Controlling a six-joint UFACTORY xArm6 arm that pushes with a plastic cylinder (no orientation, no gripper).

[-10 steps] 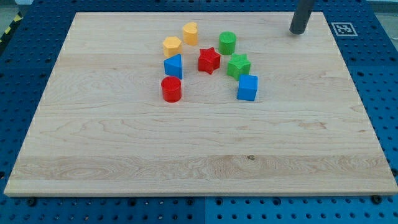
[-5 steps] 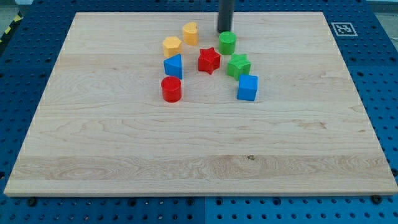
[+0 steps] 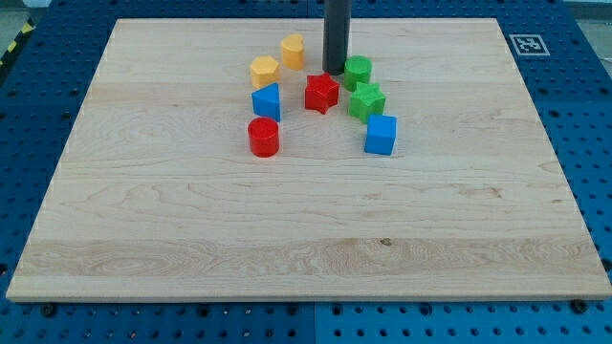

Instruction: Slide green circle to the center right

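The green circle (image 3: 359, 71) is a short green cylinder near the top middle of the wooden board (image 3: 191, 210). My tip (image 3: 334, 73) is down on the board right against the circle's left side, between it and the red star (image 3: 321, 93). The green star (image 3: 366, 100) lies just below the circle, almost touching it. The rod rises straight up out of the view's top.
A blue cube (image 3: 381, 135) lies below the green star. To the left are two yellow blocks (image 3: 293, 50) (image 3: 265, 70), a blue block (image 3: 267, 100) and a red cylinder (image 3: 263, 137). A marker tag (image 3: 525, 44) sits at the board's top right corner.
My tip swept from the board's top right to the green circle's left side. The circle has shifted slightly to the right and down, closer to the green star.
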